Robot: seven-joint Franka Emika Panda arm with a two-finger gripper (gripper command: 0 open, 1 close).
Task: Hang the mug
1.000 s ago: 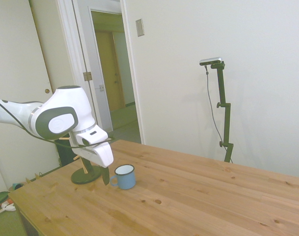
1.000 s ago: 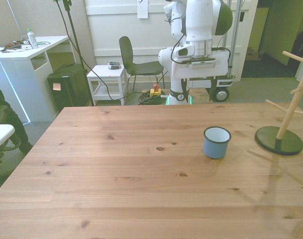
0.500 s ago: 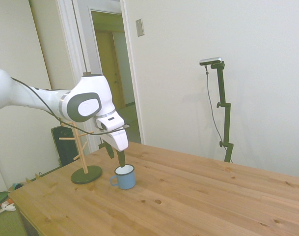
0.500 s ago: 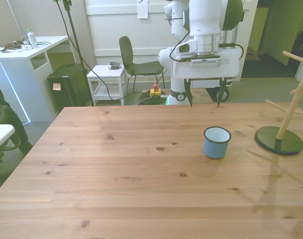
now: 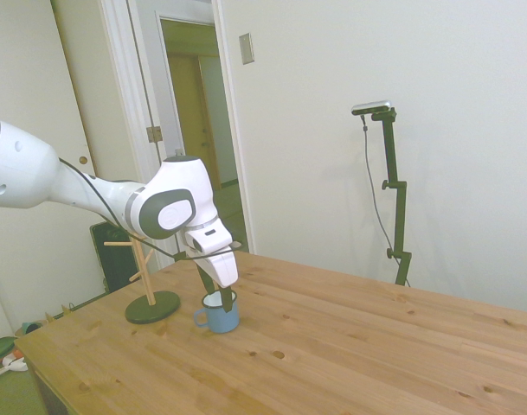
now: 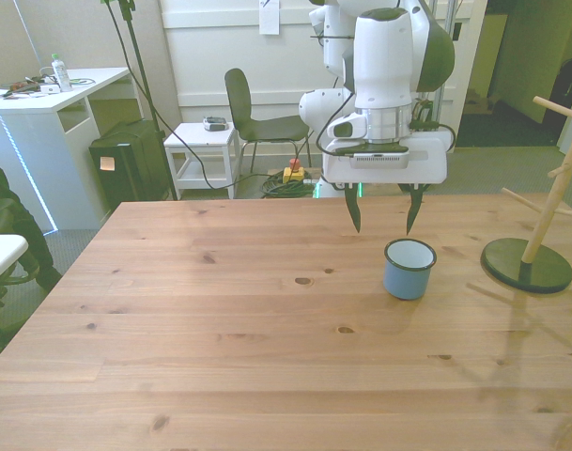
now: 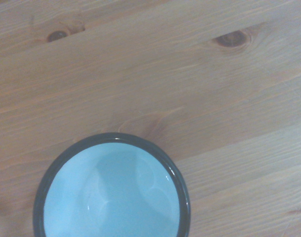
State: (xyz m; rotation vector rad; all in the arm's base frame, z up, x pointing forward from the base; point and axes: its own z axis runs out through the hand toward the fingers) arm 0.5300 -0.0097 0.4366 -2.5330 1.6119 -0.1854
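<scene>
Hovering with fingers spread, the hand [image 6: 382, 218] is just above the mug [image 6: 409, 269]; lowering 1 finger inside the rim should give a firm grip.

Light blue mug [image 6: 409, 269] upright on the table, apparently empty.

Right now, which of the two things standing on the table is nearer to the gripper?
The blue mug: the open gripper hangs just above its rim. The wooden mug tree stands farther off, at the front view's right edge.
</scene>
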